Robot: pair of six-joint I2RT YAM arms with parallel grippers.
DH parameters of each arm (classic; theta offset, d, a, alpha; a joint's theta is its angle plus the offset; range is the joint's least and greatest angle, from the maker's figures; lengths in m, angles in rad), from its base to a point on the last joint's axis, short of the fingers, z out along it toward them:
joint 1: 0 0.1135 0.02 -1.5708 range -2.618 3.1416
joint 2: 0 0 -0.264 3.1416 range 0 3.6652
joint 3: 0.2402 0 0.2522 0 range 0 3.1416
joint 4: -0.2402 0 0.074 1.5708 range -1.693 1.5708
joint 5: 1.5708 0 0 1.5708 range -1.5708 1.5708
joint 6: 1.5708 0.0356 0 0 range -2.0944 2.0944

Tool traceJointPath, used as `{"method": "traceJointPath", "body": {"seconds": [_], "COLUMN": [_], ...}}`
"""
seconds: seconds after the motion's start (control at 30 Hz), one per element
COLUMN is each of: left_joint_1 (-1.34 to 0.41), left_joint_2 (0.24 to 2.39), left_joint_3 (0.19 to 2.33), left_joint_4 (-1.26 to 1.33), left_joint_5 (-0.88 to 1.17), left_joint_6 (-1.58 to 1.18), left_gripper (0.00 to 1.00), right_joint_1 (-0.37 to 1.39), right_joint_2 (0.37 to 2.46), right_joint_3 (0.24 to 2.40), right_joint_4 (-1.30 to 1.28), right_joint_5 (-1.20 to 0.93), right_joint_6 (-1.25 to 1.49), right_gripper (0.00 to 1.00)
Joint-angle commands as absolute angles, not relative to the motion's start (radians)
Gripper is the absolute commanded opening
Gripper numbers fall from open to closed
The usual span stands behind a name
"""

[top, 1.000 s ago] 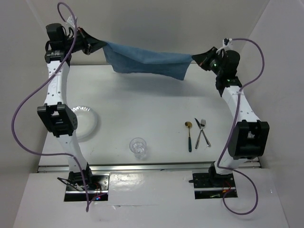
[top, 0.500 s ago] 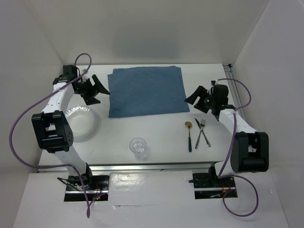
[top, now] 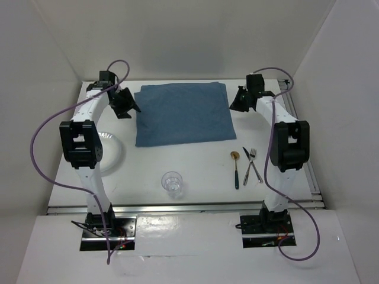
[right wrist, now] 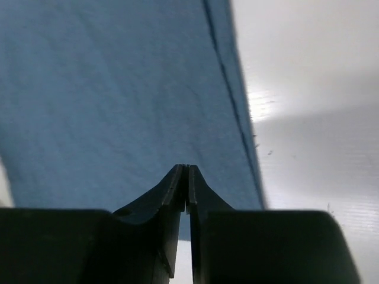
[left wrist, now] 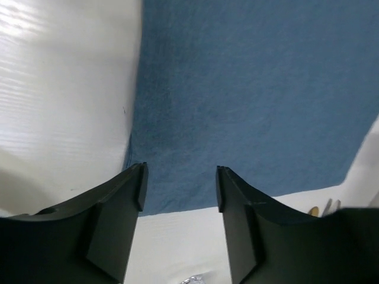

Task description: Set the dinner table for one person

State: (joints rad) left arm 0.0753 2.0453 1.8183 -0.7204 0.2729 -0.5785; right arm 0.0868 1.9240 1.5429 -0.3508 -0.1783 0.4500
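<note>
The plate (top: pixel 112 155) sits near left, probably a thing to fetch later; grip its rim low. The left claw (top: pixel 124 103) gapes wide and empty beside the blue placemat (top: pixel 180 115), which lies flat on the white worktop (top: pixel 195 163) that spans the view. The right claw (top: pixel 240 100) is pinched together on nothing. Both should go down and grip the cloth by its side edges.

The top view has bright, even overhead light and soft shadows. The wrist views are slightly blurred; glare streaks the bench (left wrist: pixel 53 71), and the right tool (right wrist: pixel 186 170) is a dark silhouette.
</note>
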Motion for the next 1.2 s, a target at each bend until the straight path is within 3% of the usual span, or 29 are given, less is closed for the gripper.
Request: {"method": "traceJointPath", "body": {"seconds": [0.0, 0.07, 0.13, 0.27, 0.5, 0.6, 0.63, 0.73, 0.77, 0.83, 1.17], "left_joint_1": [0.040, 0.029, 0.018, -0.017, -0.047, -0.048, -0.048, -0.048, -0.048, -0.048, -0.048], "left_joint_2": [2.086, 2.086, 2.062, 2.023, 2.065, 2.089, 2.089, 2.089, 2.079, 2.068, 1.893], "left_joint_3": [1.852, 1.829, 1.751, 1.612, 1.574, 1.565, 1.565, 1.517, 1.505, 1.471, 1.286], "left_joint_4": [-0.764, -0.773, -0.753, -0.706, -0.670, -0.661, -0.661, -0.652, -0.641, -0.641, -0.632], "left_joint_5": [0.227, 0.213, 0.213, 0.193, 0.150, 0.150, 0.150, 0.150, 0.150, 0.150, 0.126], "left_joint_6": [-0.584, -0.575, -0.575, -0.566, -0.575, -0.586, -0.586, -0.595, -0.595, -0.595, -0.595], "left_gripper": [0.69, 0.73, 0.77, 0.78, 0.71, 0.65, 0.64, 0.59, 0.58, 0.56, 0.51], "right_joint_1": [0.092, 0.092, 0.101, 0.101, 0.101, 0.101, 0.101, 0.110, 0.110, 0.110, 0.138], "right_joint_2": [2.002, 2.040, 2.040, 2.005, 2.005, 2.005, 2.005, 1.962, 1.941, 1.921, 1.767], "right_joint_3": [1.658, 1.669, 1.649, 1.537, 1.425, 1.384, 1.355, 1.277, 1.253, 1.192, 0.973], "right_joint_4": [-0.497, -0.531, -0.531, -0.500, -0.459, -0.448, -0.437, -0.414, -0.404, -0.403, -0.385], "right_joint_5": [-0.130, -0.121, -0.108, -0.107, -0.127, -0.152, -0.152, -0.152, -0.152, -0.152, -0.152], "right_joint_6": [0.433, 0.423, 0.423, 0.433, 0.433, 0.433, 0.433, 0.442, 0.451, 0.451, 0.480], "right_gripper": [0.17, 0.28, 0.44, 0.55, 0.57, 0.49, 0.39, 0.21, 0.09, 0.01, 0.00]}}
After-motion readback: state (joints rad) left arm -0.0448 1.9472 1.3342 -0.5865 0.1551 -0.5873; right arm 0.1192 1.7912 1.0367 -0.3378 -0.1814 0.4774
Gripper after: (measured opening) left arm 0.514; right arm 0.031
